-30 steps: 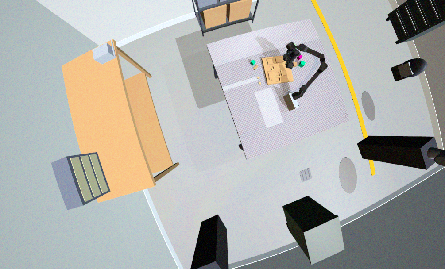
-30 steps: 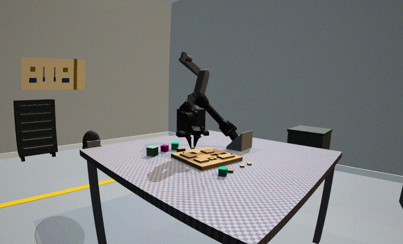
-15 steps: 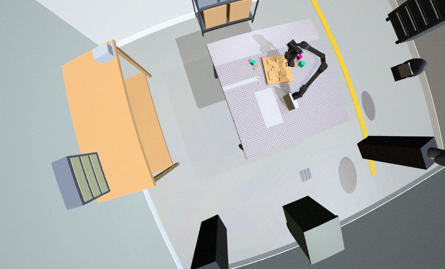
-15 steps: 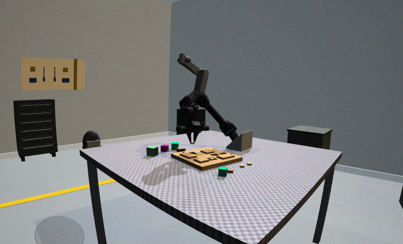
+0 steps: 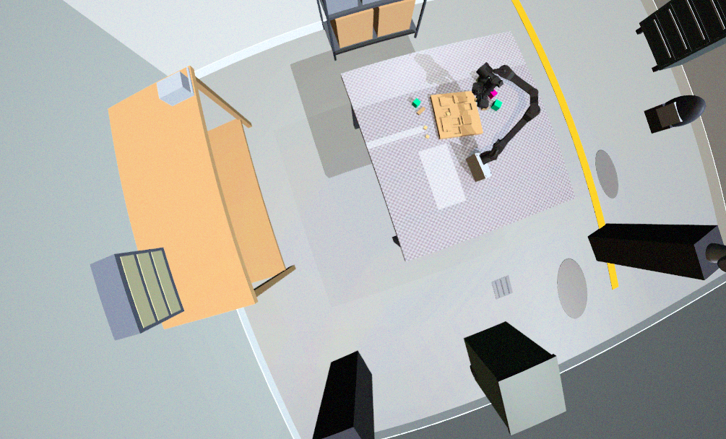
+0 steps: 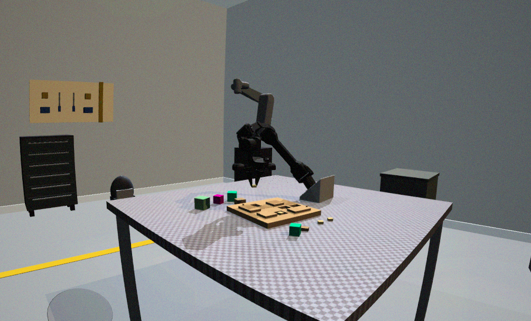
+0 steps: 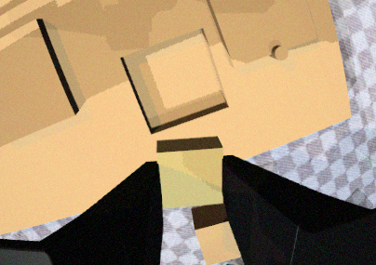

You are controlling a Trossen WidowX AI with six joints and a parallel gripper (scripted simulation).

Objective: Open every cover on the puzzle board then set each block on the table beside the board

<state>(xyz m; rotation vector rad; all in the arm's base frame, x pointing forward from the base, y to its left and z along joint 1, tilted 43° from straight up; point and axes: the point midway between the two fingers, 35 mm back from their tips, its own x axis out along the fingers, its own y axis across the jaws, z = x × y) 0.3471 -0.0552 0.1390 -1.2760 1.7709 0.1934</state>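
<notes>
My gripper [image 6: 254, 183] [image 7: 189, 172] is shut on a small yellow block [image 7: 192, 179] and holds it raised by the wooden puzzle board [image 5: 477, 131] [image 7: 288, 99]. In the wrist view an empty square well [image 7: 183, 77] lies beyond the block, between a raised cover [image 7: 33, 85] and a pegged cover [image 7: 261, 24]. Other raised covers [image 6: 298, 208] [image 6: 267, 213] sit on the board. A yellowish piece [image 5: 448, 113] shows on the board; its well is too small to judge. Two yellow blocks [image 6: 320, 222] [image 6: 329, 218] and a tan piece [image 6: 305, 228] lie on the table; a brown piece [image 6: 240, 200] [image 7: 216, 243] lies on the board's other side.
A teal cube [image 5: 416, 102] [image 6: 295, 229] stands near the tan piece. Another teal cube [image 5: 496, 105] [image 6: 231, 195], a magenta cube [image 5: 493, 93] [image 6: 218, 198] and a green cube [image 6: 202, 202] stand across the board. The arm's wedge base [image 6: 326, 189] stands farther back.
</notes>
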